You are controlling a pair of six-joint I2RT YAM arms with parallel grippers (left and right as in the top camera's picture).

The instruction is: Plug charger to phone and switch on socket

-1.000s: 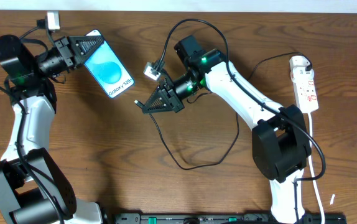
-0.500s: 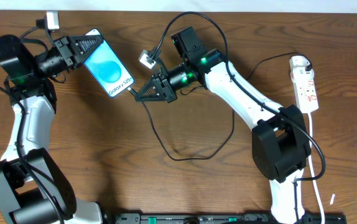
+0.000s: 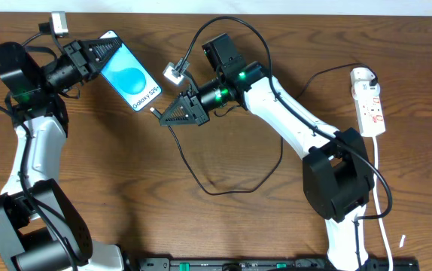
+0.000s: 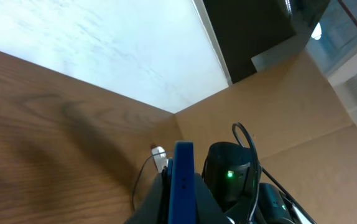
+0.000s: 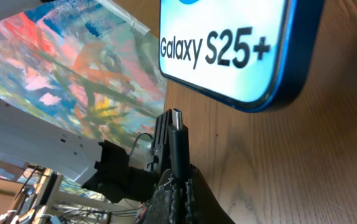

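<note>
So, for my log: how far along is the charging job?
Done: the left tool holds the phone, the right tool holds the charger. In hand: its plug sits short of the phone's end, not inserted. Left: plugging in, then switching on the socket.

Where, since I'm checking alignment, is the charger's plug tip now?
Overhead, upper middle: the charger's plug tip pokes from the right fingers, just short of the phone's labelled end.

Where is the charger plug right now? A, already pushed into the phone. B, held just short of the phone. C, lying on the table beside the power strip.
B: the right gripper grips the charger plug, and a clear gap shows between its tip and the phone.
</note>
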